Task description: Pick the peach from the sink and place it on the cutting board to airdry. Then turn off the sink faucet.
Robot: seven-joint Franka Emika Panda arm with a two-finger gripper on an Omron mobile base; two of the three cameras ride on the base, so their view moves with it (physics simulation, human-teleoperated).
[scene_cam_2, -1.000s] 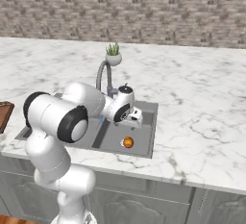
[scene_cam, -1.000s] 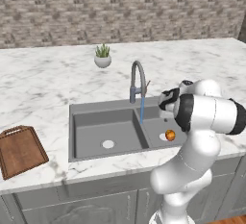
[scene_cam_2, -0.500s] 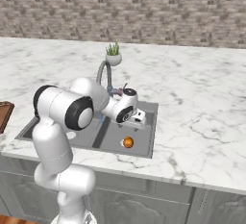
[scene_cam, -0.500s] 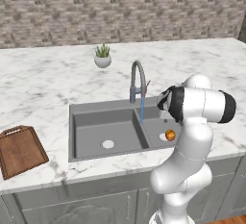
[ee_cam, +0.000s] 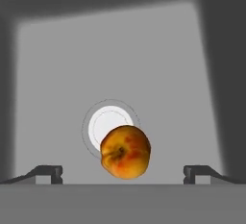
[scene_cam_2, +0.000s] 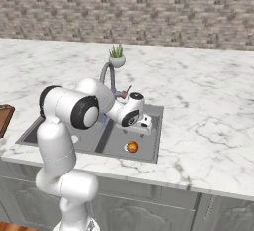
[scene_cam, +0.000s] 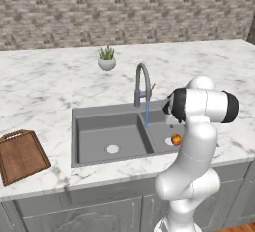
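One peach (ee_cam: 125, 151) between spread fingers (ee_cam: 48, 172)

Setting: a kitchen, rendered. Evidence: long white marble counter (scene_cam: 45, 84) with grey veining, grey cabinet fronts (scene_cam: 74, 211) below it, grey-brown stone-brick wall (scene_cam: 124, 9) behind. A dark grey double-basin sink (scene_cam: 109, 136) is set into the counter, with a gooseneck faucet (scene_cam: 143, 81) running water. Wooden cutting board (scene_cam: 20, 155) lies on the counter at the left; small potted plant (scene_cam: 106, 59) near the wall.
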